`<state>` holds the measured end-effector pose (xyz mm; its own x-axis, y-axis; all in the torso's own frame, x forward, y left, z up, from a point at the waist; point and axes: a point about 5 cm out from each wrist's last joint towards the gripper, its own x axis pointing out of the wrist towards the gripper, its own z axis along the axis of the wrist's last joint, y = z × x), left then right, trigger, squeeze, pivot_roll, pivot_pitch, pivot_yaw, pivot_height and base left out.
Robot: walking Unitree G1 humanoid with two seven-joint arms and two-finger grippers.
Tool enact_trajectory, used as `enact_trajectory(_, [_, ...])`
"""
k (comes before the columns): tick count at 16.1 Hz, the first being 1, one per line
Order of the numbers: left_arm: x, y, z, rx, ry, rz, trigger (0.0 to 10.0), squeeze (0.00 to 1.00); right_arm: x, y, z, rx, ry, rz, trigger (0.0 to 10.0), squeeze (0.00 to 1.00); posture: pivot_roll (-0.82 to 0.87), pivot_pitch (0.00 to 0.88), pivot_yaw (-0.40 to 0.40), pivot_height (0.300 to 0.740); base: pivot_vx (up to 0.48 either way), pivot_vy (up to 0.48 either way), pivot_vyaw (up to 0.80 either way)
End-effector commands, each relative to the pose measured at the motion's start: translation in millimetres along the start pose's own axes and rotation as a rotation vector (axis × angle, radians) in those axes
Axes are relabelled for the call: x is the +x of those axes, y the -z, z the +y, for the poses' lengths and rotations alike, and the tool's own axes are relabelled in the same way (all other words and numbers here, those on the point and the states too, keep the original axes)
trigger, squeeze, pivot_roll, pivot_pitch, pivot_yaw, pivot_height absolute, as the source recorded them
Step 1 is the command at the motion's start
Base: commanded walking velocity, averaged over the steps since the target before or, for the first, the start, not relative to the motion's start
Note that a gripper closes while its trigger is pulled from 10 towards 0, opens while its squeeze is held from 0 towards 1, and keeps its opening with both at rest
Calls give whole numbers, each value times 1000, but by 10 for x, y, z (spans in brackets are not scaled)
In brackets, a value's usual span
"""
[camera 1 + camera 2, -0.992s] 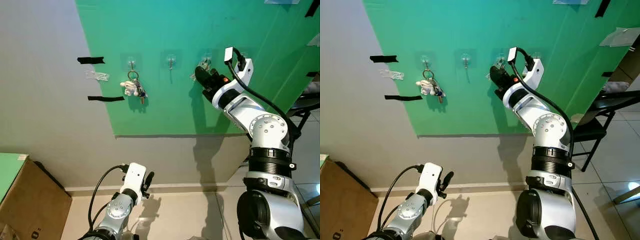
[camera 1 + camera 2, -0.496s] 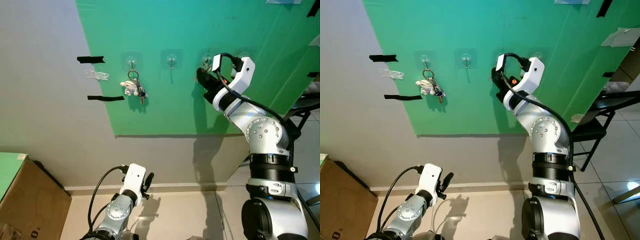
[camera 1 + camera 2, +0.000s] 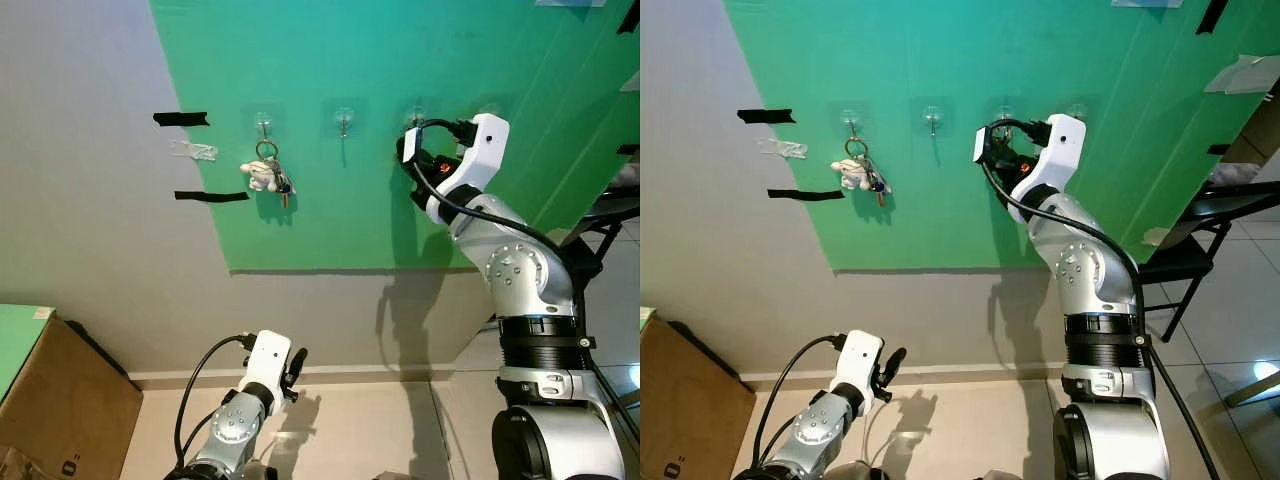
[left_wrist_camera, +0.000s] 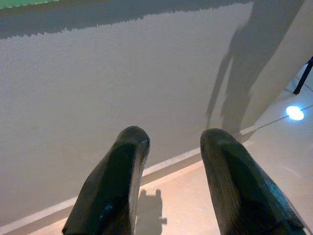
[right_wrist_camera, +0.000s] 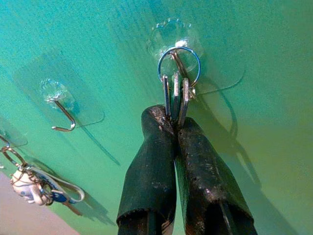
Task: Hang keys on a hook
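A bunch of silver keys on a ring is pinched between my right gripper's black fingers, which are shut on the key blades. The ring circles the metal prong of a clear stick-on hook on the green board. In the left eye view my right gripper is raised against the third hook from the left. Another key bunch with a white charm hangs on the first hook. The second hook is bare. My left gripper hangs low, open, facing the wall's base.
Two strips of black tape and clear tape sit on the grey wall left of the board. A cardboard box stands at the lower left. A black chair is at the right, beyond my right arm. A fourth hook lies further right.
My right wrist has rolled and the forearm has shifted down a little, keeping the keys at the third hook. The left arm and the other keys have not moved.
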<state>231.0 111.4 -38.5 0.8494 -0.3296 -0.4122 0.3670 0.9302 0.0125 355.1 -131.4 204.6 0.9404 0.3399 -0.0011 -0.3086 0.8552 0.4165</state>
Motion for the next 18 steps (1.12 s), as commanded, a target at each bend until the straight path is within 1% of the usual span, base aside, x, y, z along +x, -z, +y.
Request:
enact_trajectory(1, [-14,21,-14,2,7,3,10000,0,-29,-41,-76,-24,32,-22,0,0,-130,28,-27,722,0,0,0])
enact_trajectory(2, [-15,22,-18,3,7,3,10000,0,-29,-41,-77,-25,31,-24,0,0,-128,28,-28,722,0,0,0])
enact_trajectory(3, [-14,22,-27,4,8,2,10000,0,-21,-33,-79,30,24,-24,0,0,-127,26,-31,722,0,0,0])
enact_trajectory(5, [-13,23,-40,2,9,2,10000,0,-9,-49,-94,229,16,-23,0,0,-126,25,-34,722,0,0,0])
enact_trajectory(6, [-12,24,-45,1,9,2,10000,0,-8,-65,-97,248,11,-30,0,0,-128,26,-35,722,0,0,0])
enact_trajectory(7, [-12,24,-50,-1,10,1,10000,0,-8,-88,-92,229,5,-41,0,0,-128,25,-36,722,0,0,0])
enact_trajectory(10, [-10,23,-61,-3,10,0,10000,0,-12,-151,-58,239,-17,-70,0,0,-129,26,-39,722,0,0,0])
enact_trajectory(12, [-9,22,-69,-6,8,-1,10000,0,-39,-216,-27,133,-20,-92,0,0,-132,31,-39,722,0,0,0])
enact_trajectory(14, [-8,22,-70,-7,8,-1,10000,0,-53,-213,-17,71,-17,-89,0,0,-132,31,-39,722,0,0,0])
enact_trajectory(15, [-9,22,-70,-8,7,-1,10000,0,-78,-192,-14,-62,-9,-83,0,0,-132,31,-39,722,0,0,0])
enact_trajectory(16, [-9,22,-70,-9,7,-1,10000,0,-87,-185,-14,-107,-6,-82,0,0,-132,31,-39,722,0,0,0])
enact_trajectory(17, [-5,16,-67,-9,6,-2,10000,0,-115,-138,-38,-195,5,-70,0,0,-138,37,-37,722,0,0,0])
enact_trajectory(18, [-4,14,-65,-9,6,-3,10000,0,-124,-120,-49,-207,9,-65,0,0,-138,37,-37,722,0,0,0])
